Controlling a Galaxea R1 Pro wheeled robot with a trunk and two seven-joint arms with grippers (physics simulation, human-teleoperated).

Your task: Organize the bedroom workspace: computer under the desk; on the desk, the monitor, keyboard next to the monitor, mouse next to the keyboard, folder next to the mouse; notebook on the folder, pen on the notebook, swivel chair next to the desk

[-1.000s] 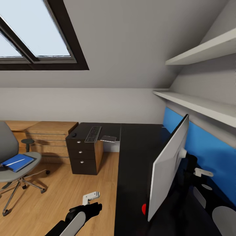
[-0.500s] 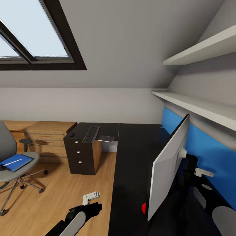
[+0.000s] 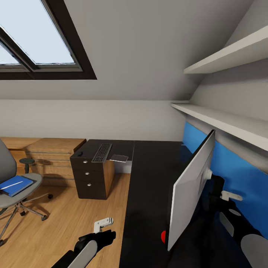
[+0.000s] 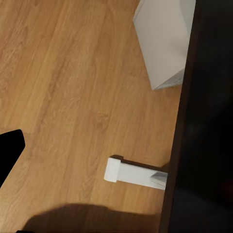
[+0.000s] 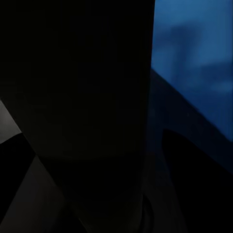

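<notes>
The black L-shaped desk [image 3: 149, 175] carries the monitor [image 3: 191, 190] edge-on at 4 o'clock, the dark keyboard [image 3: 101, 152] with the small black mouse [image 3: 79, 153] near it at 10 o'clock, while the grey swivel chair [image 3: 11, 186], well apart at 9 o'clock, holds a blue folder [image 3: 15, 185] under the white pen [image 3: 14, 184].

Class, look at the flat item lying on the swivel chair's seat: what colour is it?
Blue, with a thin white pen lying across it. The flat item on the swivel chair shows best in the head view.
</notes>
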